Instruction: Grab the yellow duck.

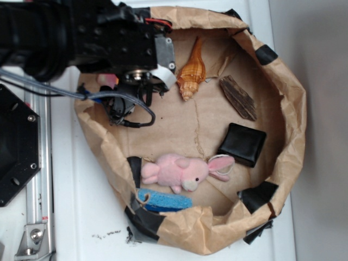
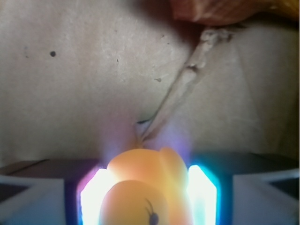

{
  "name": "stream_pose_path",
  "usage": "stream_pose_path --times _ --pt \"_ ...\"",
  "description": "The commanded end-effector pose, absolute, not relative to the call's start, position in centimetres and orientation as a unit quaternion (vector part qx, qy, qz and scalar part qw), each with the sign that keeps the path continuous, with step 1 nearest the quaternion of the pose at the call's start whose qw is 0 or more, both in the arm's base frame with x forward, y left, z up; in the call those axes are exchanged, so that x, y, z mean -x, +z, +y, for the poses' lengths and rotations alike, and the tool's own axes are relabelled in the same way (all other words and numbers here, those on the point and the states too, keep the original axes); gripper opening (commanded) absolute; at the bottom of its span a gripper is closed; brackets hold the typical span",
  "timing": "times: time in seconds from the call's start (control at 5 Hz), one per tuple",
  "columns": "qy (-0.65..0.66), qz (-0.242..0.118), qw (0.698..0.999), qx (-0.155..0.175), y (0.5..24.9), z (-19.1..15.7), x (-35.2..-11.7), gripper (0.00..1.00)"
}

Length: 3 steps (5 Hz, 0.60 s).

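Note:
The yellow duck [image 2: 145, 171] fills the bottom middle of the wrist view, head toward the camera with one dark eye showing. My gripper [image 2: 147, 187] is shut on it, the glowing white pads [image 2: 91, 199] pressing against both of its sides. Under it is the brown paper floor. In the exterior view the gripper [image 1: 126, 102] hangs at the upper left inside the paper-lined bin, and the arm hides the duck there.
An orange-tan seashell [image 1: 193, 73] lies just right of the gripper. Further right are a piece of wood [image 1: 238, 97] and a black pad [image 1: 242, 143]. A pink plush [image 1: 185, 171] and blue sponge [image 1: 163, 201] lie at the front. Crumpled paper walls [image 1: 288, 109] ring everything.

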<state>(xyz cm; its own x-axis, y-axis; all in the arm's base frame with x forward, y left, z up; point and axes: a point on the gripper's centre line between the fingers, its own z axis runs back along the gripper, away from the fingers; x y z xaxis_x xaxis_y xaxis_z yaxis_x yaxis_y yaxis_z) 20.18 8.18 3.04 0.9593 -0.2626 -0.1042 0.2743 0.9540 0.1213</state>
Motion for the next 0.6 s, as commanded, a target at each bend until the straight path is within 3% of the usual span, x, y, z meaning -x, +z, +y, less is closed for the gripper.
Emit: stream_pose_path --times 0.0,0.2,0.4 --pt "-0.016 -0.12 0.993 -0.012 14.1 4.7 -24.1 0.0" --pt "-0.002 -0.136 0.991 -0.002 19.0 3.3 -24.9 0.0" --pt "0.012 -0.132 0.991 -0.001 18.5 3.0 -25.0 0.0"
